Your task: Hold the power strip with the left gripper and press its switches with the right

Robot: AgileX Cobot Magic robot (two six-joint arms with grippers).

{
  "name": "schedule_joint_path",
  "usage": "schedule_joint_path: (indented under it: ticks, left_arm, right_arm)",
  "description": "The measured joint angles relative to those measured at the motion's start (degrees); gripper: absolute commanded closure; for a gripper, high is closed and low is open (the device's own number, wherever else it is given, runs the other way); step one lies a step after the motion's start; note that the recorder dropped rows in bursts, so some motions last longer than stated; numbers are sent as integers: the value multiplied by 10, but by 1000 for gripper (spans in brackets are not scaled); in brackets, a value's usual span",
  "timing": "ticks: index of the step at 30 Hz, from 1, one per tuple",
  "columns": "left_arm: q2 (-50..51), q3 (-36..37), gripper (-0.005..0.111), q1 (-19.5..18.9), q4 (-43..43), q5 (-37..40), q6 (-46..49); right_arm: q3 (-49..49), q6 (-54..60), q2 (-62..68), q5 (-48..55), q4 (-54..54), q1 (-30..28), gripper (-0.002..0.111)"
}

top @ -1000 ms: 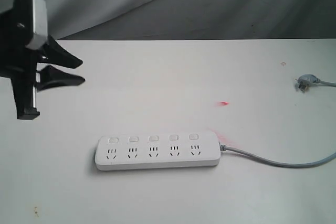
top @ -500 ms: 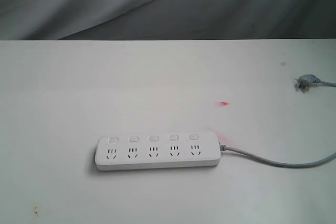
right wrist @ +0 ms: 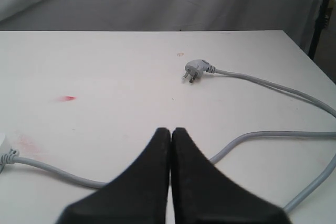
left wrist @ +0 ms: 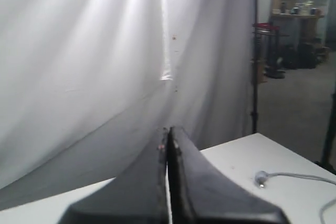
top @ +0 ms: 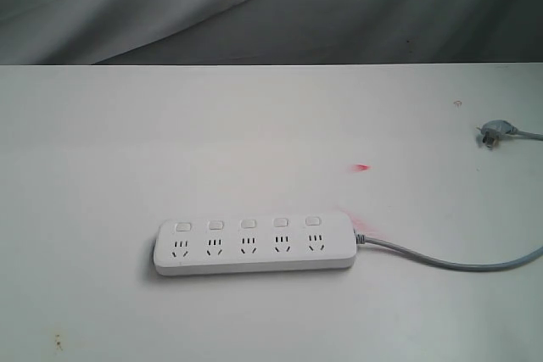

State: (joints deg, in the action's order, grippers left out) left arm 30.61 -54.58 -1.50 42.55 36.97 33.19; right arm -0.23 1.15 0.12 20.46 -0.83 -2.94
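Observation:
The white power strip lies flat on the white table, sockets up, with its five small switches in a row along the far side. Its grey cord leaves the right end and runs off to the right. Neither arm shows in the exterior view. In the left wrist view my left gripper is shut and empty, raised and facing the white curtain. In the right wrist view my right gripper is shut and empty above the table, over the grey cord; only the strip's end shows there.
The small grey plug lies near the table's right edge, also seen as the plug with its cord looping back. A red mark lies on the table behind the strip. A dark stand and shelves are beyond the curtain.
One second ago the left gripper stood open at the far left of the exterior view; it has since left that view. The power strip and cord have not moved.

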Motion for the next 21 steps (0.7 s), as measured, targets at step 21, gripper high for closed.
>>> schedule_joint_path:
  ticks: [21]
  left_arm:
    - [-109, 129, 106, 0, -371, -85, -351]
  right_arm:
    - [0, 0, 0, 0, 0, 0, 108]
